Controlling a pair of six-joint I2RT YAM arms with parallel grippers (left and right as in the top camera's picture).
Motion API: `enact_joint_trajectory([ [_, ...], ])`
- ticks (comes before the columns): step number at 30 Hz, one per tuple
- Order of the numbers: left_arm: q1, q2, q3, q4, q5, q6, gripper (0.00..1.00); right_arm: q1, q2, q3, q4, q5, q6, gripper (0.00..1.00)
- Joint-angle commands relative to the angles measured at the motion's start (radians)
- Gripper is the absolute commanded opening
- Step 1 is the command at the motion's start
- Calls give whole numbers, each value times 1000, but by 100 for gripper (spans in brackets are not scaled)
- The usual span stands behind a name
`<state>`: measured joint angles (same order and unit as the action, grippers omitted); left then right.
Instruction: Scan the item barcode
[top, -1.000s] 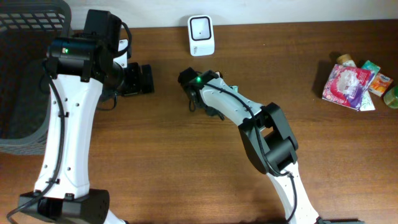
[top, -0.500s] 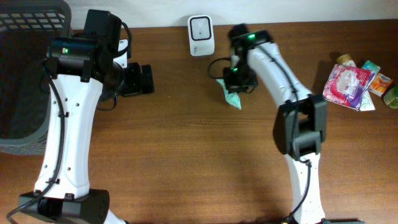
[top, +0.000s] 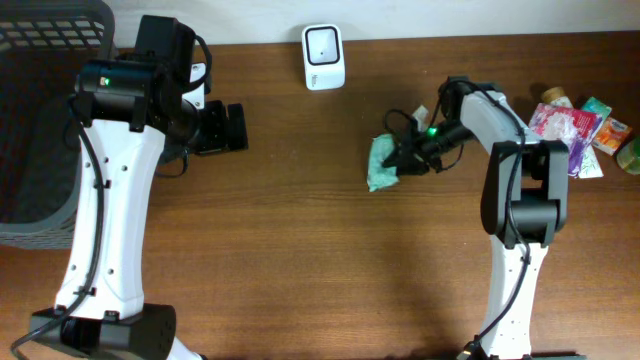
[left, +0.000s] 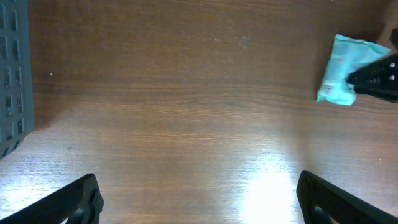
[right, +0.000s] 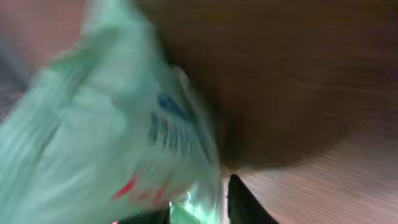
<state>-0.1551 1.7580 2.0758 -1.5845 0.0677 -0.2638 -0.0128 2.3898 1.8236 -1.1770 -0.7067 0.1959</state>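
- Print on the mint-green crinkled plastic packet (right: 106, 137): blue lettering and a red mark, too blurred for you to read.
- The packet is right of centre on the brown wood-grain table (top: 300, 250). One edge lies between the black fingers of the right gripper (top: 398, 160).
- You cannot tell through the blur whether those fingers pinch it or only flank it.
- Left gripper (left: 199, 199): jaws spread wide, nothing between them, over bare wood.
- Dark grey slotted plastic basket (top: 50, 40): left end of the table.
- Small white upright device with a dark window (top: 324, 57): far edge, well apart from the packet.
- Heap of pink, green and yellow packets (top: 565, 135): far right, labels too small to read.
- Pale wall (top: 450, 15) behind.
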Motion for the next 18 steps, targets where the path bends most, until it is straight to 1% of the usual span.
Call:
enact_joint_trajectory([
  [1,-4,-2,2,1,-4,15,99,-27,-11,169,-149,242,18,26],
  [2,-4,-2,2,1,-4,15,99,-23,-11,263,-224,244,8,27],
  [3,-4,-2,2,1,-4,15,99,-17,-11,309,-259,244,-8,37],
  [4,-4,-2,2,1,-4,15,99,-8,-11,332,-278,239,-27,53],
  [5,-4,-2,2,1,-4,15,99,-6,-10,323,-274,236,-27,60],
  [7,-4,-2,2,1,-4,15,99,-5,-10,270,-232,106,-81,61],
  [11,-4,-2,2,1,-4,15,99,6,-10,80,-37,-50,-84,63],
  [13,-4,-2,2,1,-4,15,99,24,-10,38,30,-62,-83,64],
  [16,-4,-2,2,1,-4,15,99,44,-10,28,84,-60,-23,64],
  [18,-4,-2,2,1,-4,15,99,66,-9,25,105,-40,-18,64],
])
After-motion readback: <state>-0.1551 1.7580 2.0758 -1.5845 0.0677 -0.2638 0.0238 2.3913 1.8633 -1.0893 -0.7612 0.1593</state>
